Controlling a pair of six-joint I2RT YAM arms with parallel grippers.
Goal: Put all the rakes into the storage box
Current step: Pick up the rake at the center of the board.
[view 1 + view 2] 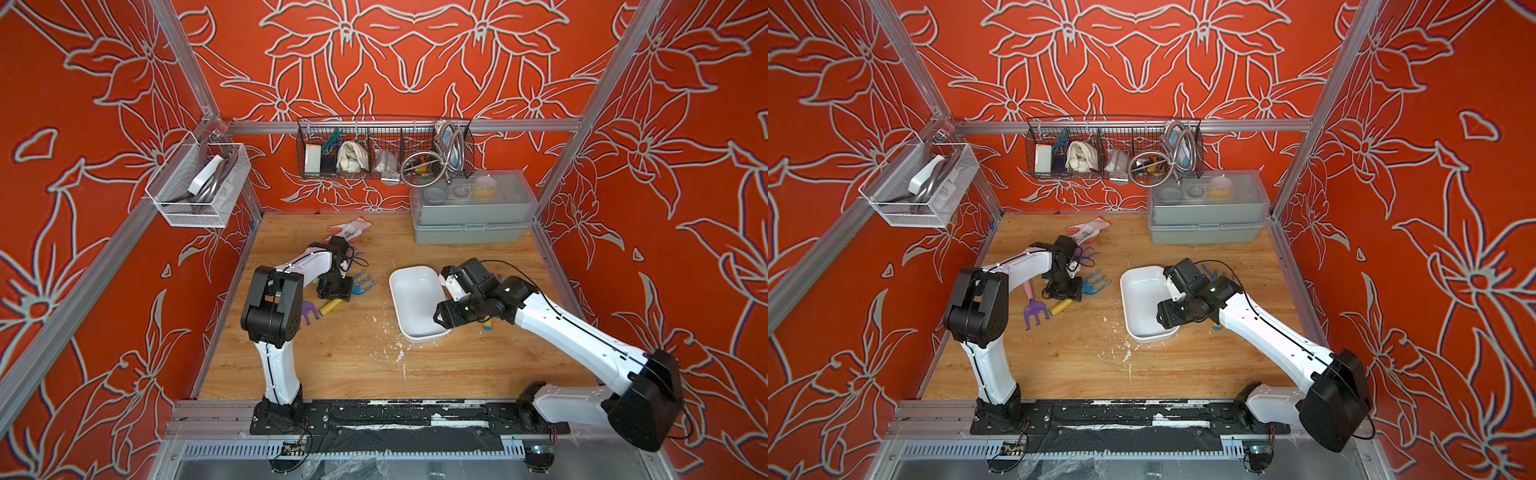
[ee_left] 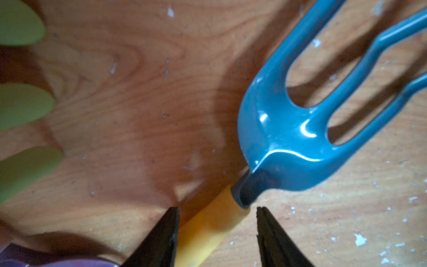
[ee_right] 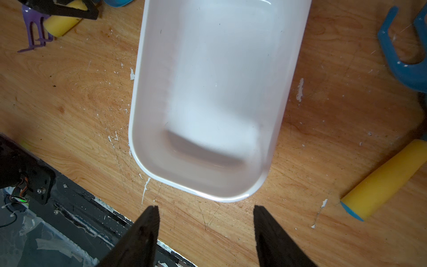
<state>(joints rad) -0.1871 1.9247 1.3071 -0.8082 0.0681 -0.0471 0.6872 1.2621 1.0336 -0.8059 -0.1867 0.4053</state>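
A rake with a blue forked head (image 2: 277, 138) and a yellow handle (image 2: 208, 231) lies flat on the wooden table, left of the storage box; both top views show it (image 1: 365, 283) (image 1: 1096, 283). My left gripper (image 2: 217, 209) is down over it, jaws open on either side of the handle just behind the head. One finger is against the handle and the other stands apart from it. The storage box (image 1: 413, 299) (image 3: 215, 92) is a shallow white tub with nothing in it. My right gripper (image 3: 206, 208) hangs open over bare table at the box's near end.
A purple rake (image 1: 1034, 311) lies left of the held-over one. Another blue rake (image 3: 406, 67) with a yellow handle (image 3: 388, 180) lies right of the box. Green tines (image 2: 23, 104) show nearby. A glove (image 1: 349, 228), a grey lidded box (image 1: 471, 208) and wire baskets (image 1: 384, 149) are at the back.
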